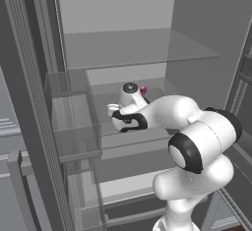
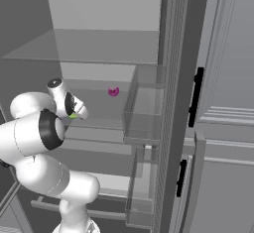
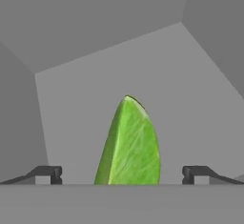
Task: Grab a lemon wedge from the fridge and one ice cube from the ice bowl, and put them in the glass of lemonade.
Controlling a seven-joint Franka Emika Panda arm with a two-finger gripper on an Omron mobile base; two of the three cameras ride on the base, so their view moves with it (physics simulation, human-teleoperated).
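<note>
The fridge (image 1: 113,9) stands open, and my arm reaches onto its middle glass shelf (image 1: 147,136). In the hand view the lemon wedge (image 3: 128,144), yellow-green and standing on its edge, lies on the shelf between my two fingertips (image 3: 47,174). My gripper (image 3: 124,175) is open, with a fingertip a clear gap away on each side of the wedge. From the right base view a sliver of the lemon wedge (image 2: 73,116) shows under my gripper (image 2: 78,112). The ice cube, ice bowl and glass of lemonade are out of view.
A small magenta thing (image 1: 143,90) (image 2: 113,91) sits farther back on the same shelf. Another glass shelf (image 1: 138,48) hangs above my hand. Clear door bins (image 2: 144,113) flank the opening. Light grey cabinets (image 2: 233,78) with black handles (image 2: 197,95) stand to the right.
</note>
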